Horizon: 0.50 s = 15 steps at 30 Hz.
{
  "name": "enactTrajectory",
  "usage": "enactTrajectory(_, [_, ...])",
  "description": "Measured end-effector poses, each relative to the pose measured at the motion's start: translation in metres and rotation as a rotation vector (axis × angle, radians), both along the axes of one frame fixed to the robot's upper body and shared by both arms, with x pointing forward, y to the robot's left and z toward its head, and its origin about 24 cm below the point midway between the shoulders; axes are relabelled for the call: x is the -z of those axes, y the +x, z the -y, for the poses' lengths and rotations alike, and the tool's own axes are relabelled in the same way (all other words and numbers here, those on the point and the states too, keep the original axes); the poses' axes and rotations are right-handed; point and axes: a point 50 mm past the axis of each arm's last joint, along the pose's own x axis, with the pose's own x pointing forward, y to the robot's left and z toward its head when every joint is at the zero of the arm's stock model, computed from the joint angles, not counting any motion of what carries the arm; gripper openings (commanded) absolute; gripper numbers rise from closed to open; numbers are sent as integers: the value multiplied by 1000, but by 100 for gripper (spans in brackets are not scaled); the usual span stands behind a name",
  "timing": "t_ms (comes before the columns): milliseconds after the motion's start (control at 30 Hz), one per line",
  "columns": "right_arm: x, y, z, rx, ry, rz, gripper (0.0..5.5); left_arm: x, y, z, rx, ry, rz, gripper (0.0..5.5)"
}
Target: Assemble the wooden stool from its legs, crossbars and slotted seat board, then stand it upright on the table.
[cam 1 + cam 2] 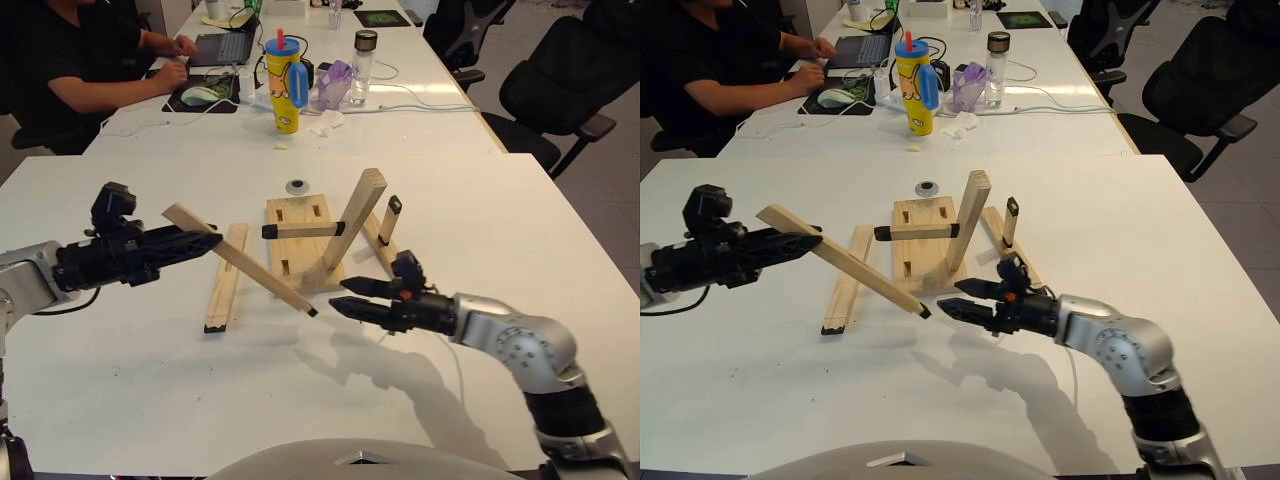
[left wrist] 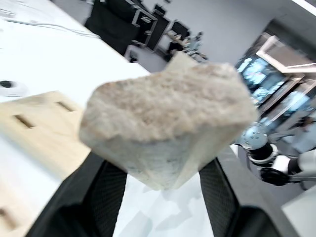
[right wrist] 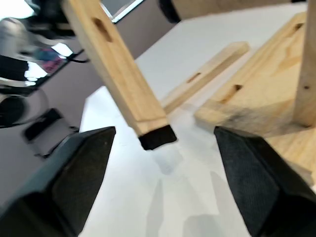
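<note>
The slotted seat board point(image 1: 292, 250) lies flat mid-table. One leg point(image 1: 357, 222) stands tilted in it, and a black-tipped crossbar point(image 1: 300, 230) juts from that leg. My left gripper point(image 1: 196, 240) is shut on the upper end of another leg point(image 1: 245, 262), which slopes down to a black-capped tip point(image 3: 156, 137) just above the table. In the left wrist view that leg's end point(image 2: 168, 123) sits between the fingers point(image 2: 98, 197). My right gripper point(image 1: 340, 295) is open, its tips just short of the black tip without touching it. A third leg point(image 1: 224, 276) lies left of the board. A fourth leg point(image 1: 378, 243), carrying a short crossbar point(image 1: 390, 219), lies at the board's right.
A small round white disc with a black centre point(image 1: 297, 186) lies behind the board. On the far table are a yellow cup point(image 1: 284, 88), a bottle point(image 1: 362, 66) and a person at a laptop point(image 1: 222, 46). Office chairs point(image 1: 560, 80) stand at the right. The near table is bare.
</note>
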Motion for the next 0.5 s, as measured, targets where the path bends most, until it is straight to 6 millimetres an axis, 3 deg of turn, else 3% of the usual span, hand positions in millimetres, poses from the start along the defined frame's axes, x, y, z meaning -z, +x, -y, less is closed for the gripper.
enactTrajectory(167, [23,3,-15,64,-120,38,370,-16,19,-9,-50,107,146,208])
enactTrajectory(300, [36,8,-24,71,-276,197,370,-24,26,-3,-18,150,214,208])
enactTrajectory(500, [38,15,-38,16,-384,428,370,-14,36,-1,36,244,228,208])
